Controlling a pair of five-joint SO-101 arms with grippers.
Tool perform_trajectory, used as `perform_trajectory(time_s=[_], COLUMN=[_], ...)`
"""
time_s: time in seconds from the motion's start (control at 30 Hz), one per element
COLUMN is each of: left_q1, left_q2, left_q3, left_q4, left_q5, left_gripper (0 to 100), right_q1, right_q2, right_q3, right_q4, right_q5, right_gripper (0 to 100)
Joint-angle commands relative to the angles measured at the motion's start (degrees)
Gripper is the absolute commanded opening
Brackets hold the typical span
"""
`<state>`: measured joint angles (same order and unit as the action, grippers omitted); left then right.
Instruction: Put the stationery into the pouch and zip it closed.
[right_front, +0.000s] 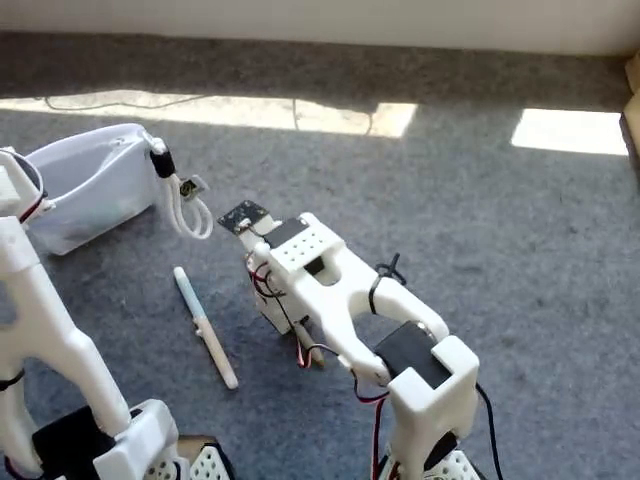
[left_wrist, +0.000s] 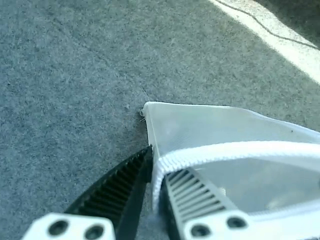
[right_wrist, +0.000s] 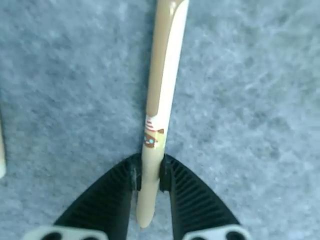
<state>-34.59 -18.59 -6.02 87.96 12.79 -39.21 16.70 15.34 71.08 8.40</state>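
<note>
Right wrist view: right gripper (right_wrist: 150, 164) is clamped on the tan pen (right_wrist: 162, 75), well apart from the pouch (left_wrist: 225, 125). Left gripper (left_wrist: 156, 167) pinches the pouch's open rim. Blue pen (right_front: 205, 328) lies loose between the arms, so I'd say both pens still need packing, then zipping.

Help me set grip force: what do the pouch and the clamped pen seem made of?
Pouch: probably thin translucent plastic, frosted white, with a woven zip tape along its edge. Pen: likely hard plastic, smooth and slightly glossy, tan and cream.
</note>
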Motion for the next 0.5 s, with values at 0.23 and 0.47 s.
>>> perform_trajectory(time_s=[0.23, 0.47], left_q1=[17.7, 23.6], left_q2=[-0.7, -0.6], left_q3=[-0.5, -2.5], left_q4=[-4.0, -5.4], left_q5=[3.4, 6.7], left_gripper=[1, 1], right_q1=[10.3, 16.3], right_q2=[-0.6, -0.6], right_q3=[0.3, 0.6], right_q4=[6.7, 6.6], right_q5=[0.9, 0.9], right_gripper=[0.5, 0.5])
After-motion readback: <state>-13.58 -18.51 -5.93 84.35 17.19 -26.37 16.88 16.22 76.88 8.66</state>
